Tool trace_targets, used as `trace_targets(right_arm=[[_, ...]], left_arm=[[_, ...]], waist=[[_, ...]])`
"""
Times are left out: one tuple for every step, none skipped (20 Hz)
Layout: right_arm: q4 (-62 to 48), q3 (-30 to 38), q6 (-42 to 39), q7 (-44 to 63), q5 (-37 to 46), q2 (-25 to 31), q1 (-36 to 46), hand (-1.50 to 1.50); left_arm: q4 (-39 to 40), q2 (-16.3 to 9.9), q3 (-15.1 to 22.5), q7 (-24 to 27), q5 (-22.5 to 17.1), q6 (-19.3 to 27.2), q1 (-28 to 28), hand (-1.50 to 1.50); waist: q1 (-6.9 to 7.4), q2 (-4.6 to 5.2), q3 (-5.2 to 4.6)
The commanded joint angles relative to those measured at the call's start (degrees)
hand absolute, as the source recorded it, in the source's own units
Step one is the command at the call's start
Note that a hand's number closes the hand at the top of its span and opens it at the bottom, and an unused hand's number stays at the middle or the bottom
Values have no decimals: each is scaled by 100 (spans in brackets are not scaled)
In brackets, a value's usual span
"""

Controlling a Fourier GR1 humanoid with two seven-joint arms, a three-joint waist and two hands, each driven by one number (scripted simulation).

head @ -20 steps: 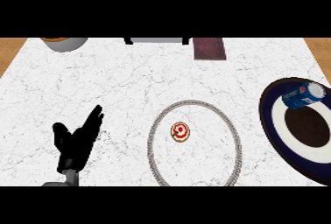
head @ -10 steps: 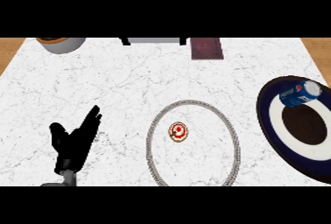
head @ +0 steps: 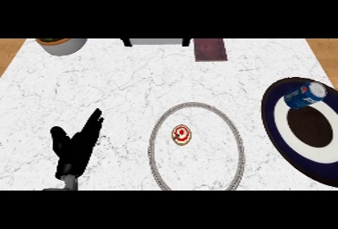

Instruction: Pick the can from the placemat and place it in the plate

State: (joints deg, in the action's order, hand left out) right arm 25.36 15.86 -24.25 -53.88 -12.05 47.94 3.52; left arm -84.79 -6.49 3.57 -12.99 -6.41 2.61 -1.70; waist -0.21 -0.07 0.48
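While can (head: 306,95) stands upright on placemat (head: 284,134) at right, plate (head: 196,147) holds no can; left robot hand (head: 74,145) open, empty.

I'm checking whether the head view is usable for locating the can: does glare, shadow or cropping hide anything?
Head view: even light, no glare on the counter; the blue can stands upright and fully visible; the dark placemat is cropped at the right edge; the left hand shows open.
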Motion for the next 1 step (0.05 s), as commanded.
trace_targets(right_arm=[[-67,-70,-925,-1372,102,-66,-289,-150]], left_arm=[[172,20,-1,-72,13,4,28,0]], waist=[[-19,19,-9]])
